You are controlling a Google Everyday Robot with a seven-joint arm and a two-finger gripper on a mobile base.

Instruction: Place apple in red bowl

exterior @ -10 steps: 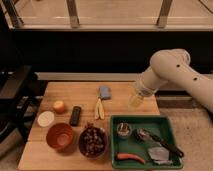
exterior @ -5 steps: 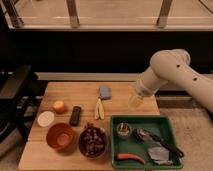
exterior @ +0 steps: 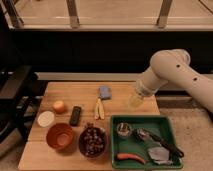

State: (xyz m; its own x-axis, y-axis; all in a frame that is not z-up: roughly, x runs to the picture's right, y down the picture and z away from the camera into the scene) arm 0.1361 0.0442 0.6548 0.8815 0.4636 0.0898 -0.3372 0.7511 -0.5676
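Note:
The apple (exterior: pixel 59 106), small and yellow-orange, sits on the wooden table (exterior: pixel 120 92) near its left side. The red bowl (exterior: pixel 60 136), orange-red with a plain inside, stands at the front left, just in front of the apple. My gripper (exterior: pixel 135 101) hangs at the end of the white arm over the table's right part, above the green tray's back edge. It is far to the right of the apple and the bowl and holds nothing that I can see.
A cream-white disc (exterior: pixel 45 118) lies left of the bowl. A dark maroon bowl (exterior: pixel 93 141) with lumpy contents stands beside the red bowl. A black bar (exterior: pixel 75 115), a banana (exterior: pixel 99 108) and a blue sponge (exterior: pixel 104 92) lie mid-table. A green tray (exterior: pixel 143 141) holds utensils.

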